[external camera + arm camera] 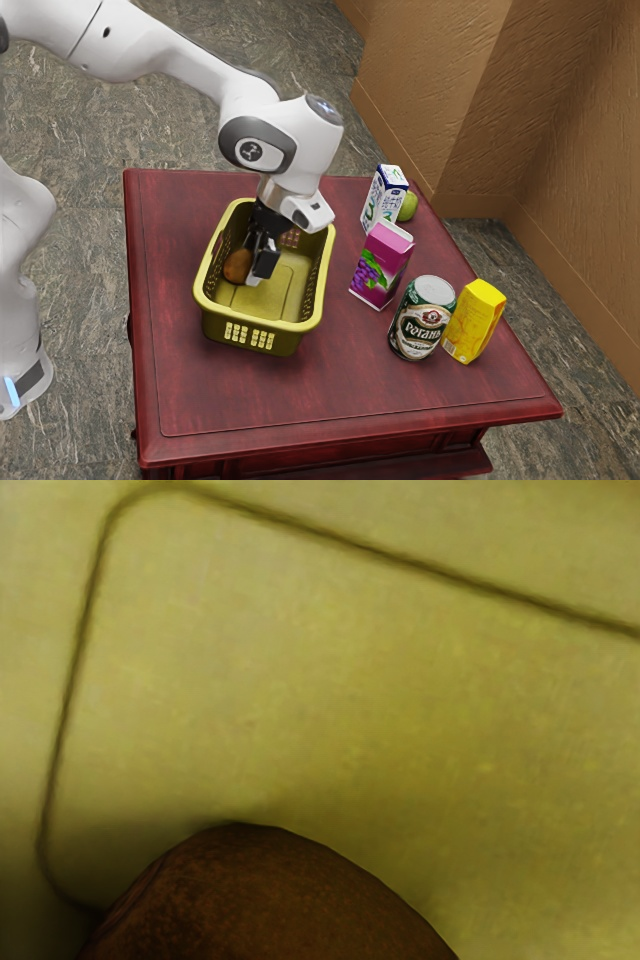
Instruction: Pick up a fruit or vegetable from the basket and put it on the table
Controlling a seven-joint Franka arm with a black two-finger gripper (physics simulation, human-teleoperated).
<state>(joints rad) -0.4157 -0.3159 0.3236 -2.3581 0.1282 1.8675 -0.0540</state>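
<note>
My black gripper reaches down inside the yellow-green basket, low over its floor. Right against it, toward the exterior view's left, is a brown, rounded fruit or vegetable; the hand hides part of it. Whether the gripper holds this item I cannot tell. In the wrist view the brown item bulges up large at the lower edge, with the basket's floor and its grooved outline beyond it.
On the red table, toward the exterior view's right of the basket, stand a purple grape carton, a white-blue carton, a green can and a yellow box. A green fruit sits behind the white-blue carton.
</note>
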